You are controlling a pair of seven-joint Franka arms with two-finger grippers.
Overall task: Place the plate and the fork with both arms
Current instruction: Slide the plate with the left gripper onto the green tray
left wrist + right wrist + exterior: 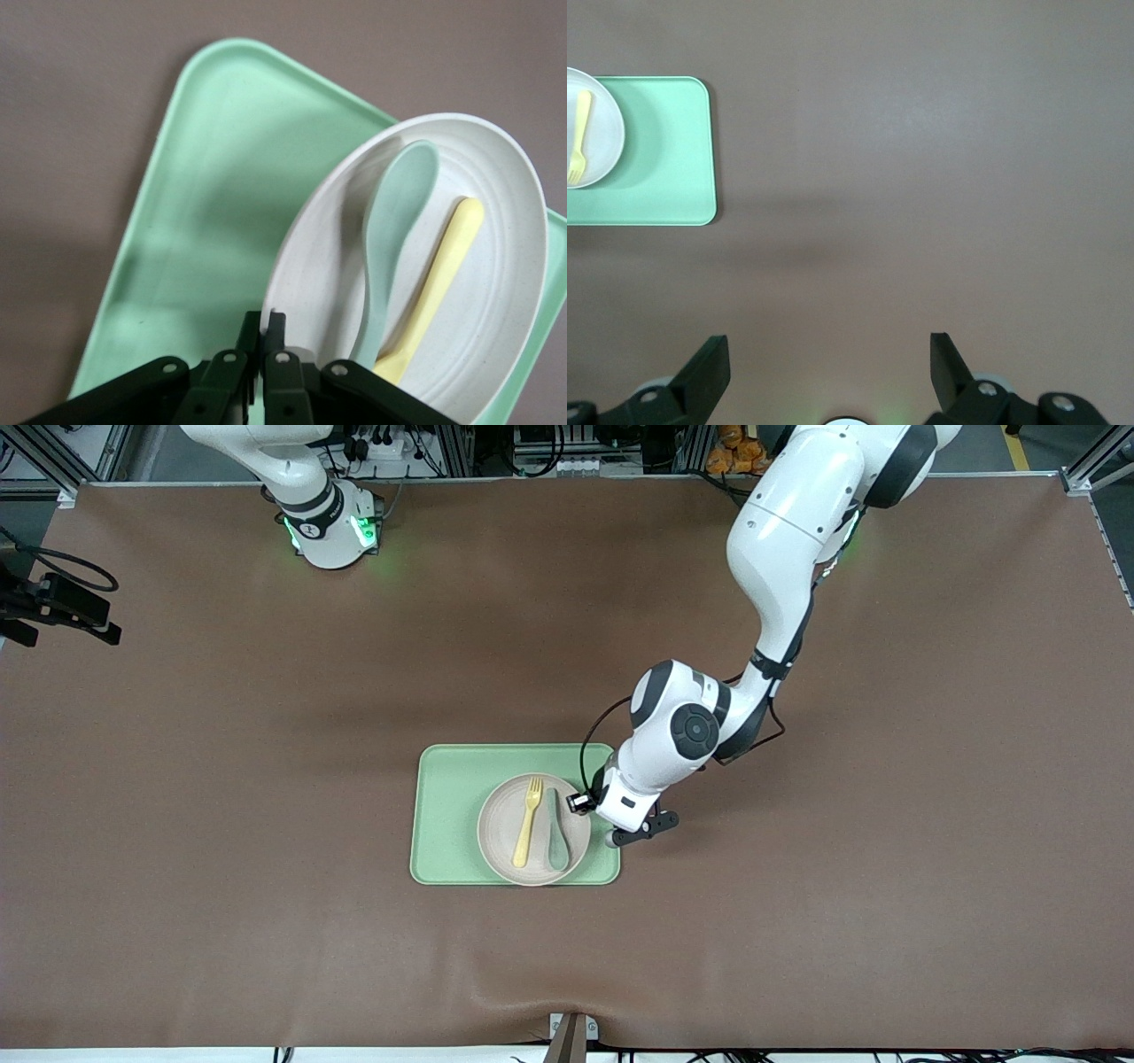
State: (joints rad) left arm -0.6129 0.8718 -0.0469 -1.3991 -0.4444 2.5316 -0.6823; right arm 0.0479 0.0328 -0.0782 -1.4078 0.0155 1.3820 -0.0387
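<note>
Left gripper, fingers pressed together on the rim of the plate at its 3 o'clock edge.

One round, matte, speckled beige plate lies on one smooth rectangular light-green tray, toward the left arm's end. On it lie one pale-yellow plastic fork and one grey-green spoon, side by side. The left arm bends down from its base; the right arm waits, right gripper spread wide over bare brown table, holding nothing.

The left arm is hiding part of the tray's right edge and its own fingertips. The picture's edge is cutting off the plate in the right wrist view; the fork tines are lying in frame.
</note>
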